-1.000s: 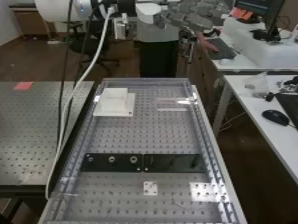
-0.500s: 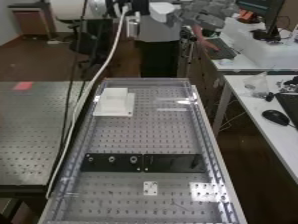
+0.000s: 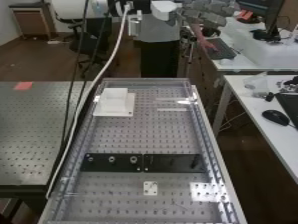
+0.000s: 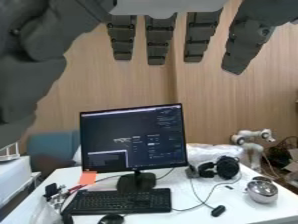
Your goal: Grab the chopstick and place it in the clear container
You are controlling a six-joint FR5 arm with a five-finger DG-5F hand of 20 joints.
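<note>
Beyond the bench's (image 3: 143,132) far end, in the high view, the hand (image 3: 206,11) hangs aloft; where the chopstick and the clear container are, I cannot tell. A chopstick should prove light, stiff and rather slick (quick to roll, too, if nudged), so a gentle pinch near its middle would probably serve best, with the thumb opposed. Transparent side rails (image 3: 214,156) run along the bench, and the white block (image 3: 114,100) stands up near its far end; a low sweep could snag on either, though the perforated stretch between the block and the black plates (image 3: 174,162) offers fair room for lowering.

In the wrist view the fingers (image 4: 157,37) are straight and spread, pinching nothing. Past them stands a monitor (image 4: 133,137) on a white desk (image 4: 189,215) (its upright edge deserves a wide berth), so turning calls for generous room.
</note>
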